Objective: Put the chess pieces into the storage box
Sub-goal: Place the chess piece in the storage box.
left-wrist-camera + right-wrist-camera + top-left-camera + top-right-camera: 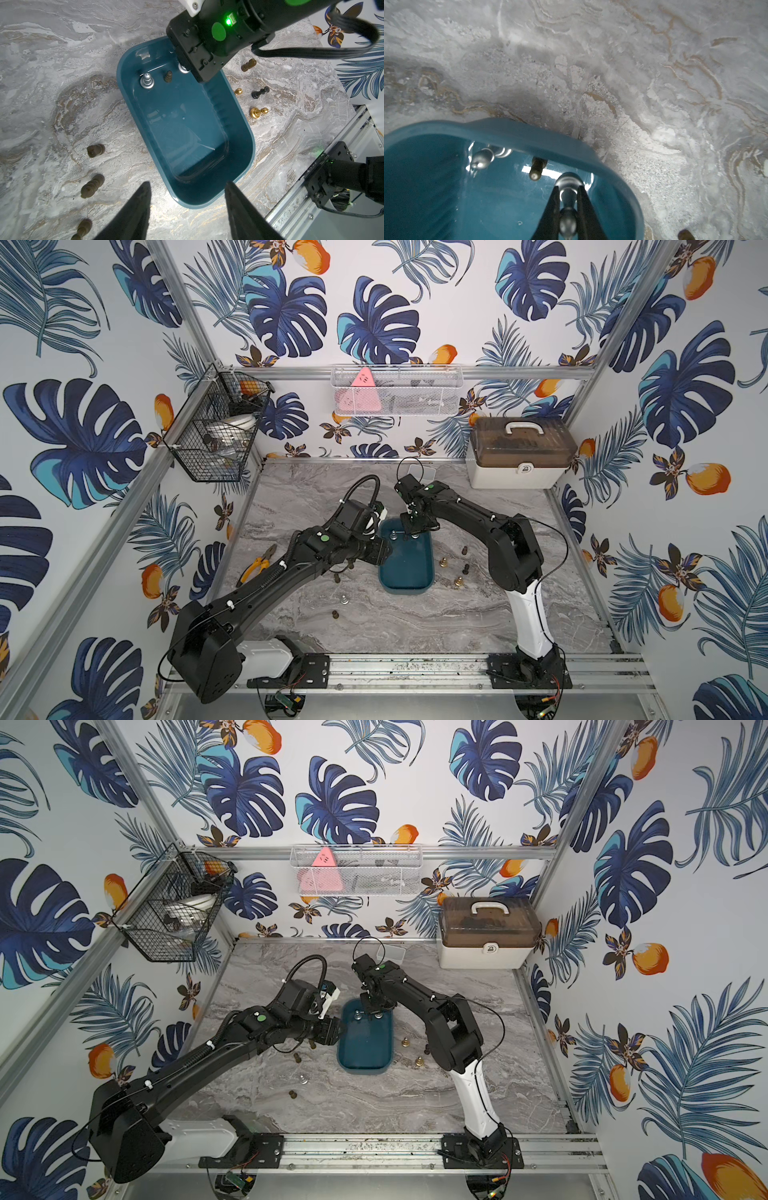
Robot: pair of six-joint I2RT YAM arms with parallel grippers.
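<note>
The right gripper [568, 188] is clamping a silver piece [568, 180] inside the box [187, 135], at its far end. It is beside a second silver piece [147, 82] and a brown piece [168, 76] standing there. The left gripper [187, 184] is hanging spread and empty over the box's left edge. Loose pieces [257, 112] are sitting on the table [415, 622] on both sides of the box.

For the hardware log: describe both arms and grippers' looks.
The left arm and right arm are matte black jointed links with white lower segments on black base plates. Round green stickers mark the joints; a green light glows near the right wrist. Loose black cables loop alongside, one in ribbed black conduit. The left gripper and right gripper have slim, tapered black fingers.
</note>
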